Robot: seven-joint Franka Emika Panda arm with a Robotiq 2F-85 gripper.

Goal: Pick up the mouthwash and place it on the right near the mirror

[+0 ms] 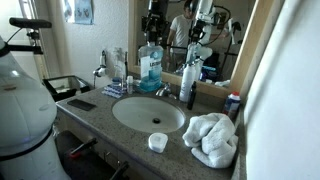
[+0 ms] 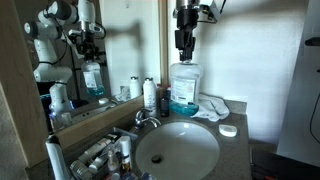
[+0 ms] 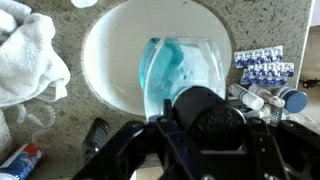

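Observation:
The mouthwash (image 2: 182, 90) is a large clear bottle of blue liquid. In both exterior views it stands upright over the back rim of the sink, and it also shows in the other exterior view (image 1: 150, 70). My gripper (image 2: 186, 55) comes straight down onto its top and is shut on its cap; it also shows in the other exterior view (image 1: 152, 38). In the wrist view the jaws (image 3: 203, 112) flank the dark cap, with the blue bottle body (image 3: 175, 65) below over the white basin. The wood-framed mirror (image 1: 228, 45) runs along the wall behind the counter and also shows in an exterior view (image 2: 100, 35).
A white towel (image 1: 212, 140) lies on the granite counter beside the sink basin (image 1: 148, 112). A red-and-blue can (image 1: 232, 103) and a slim dark bottle (image 1: 192, 95) stand near the mirror. A small white dish (image 1: 157, 142) sits at the front. Blister packs (image 3: 262, 65) and toiletries (image 3: 270, 95) crowd the other side.

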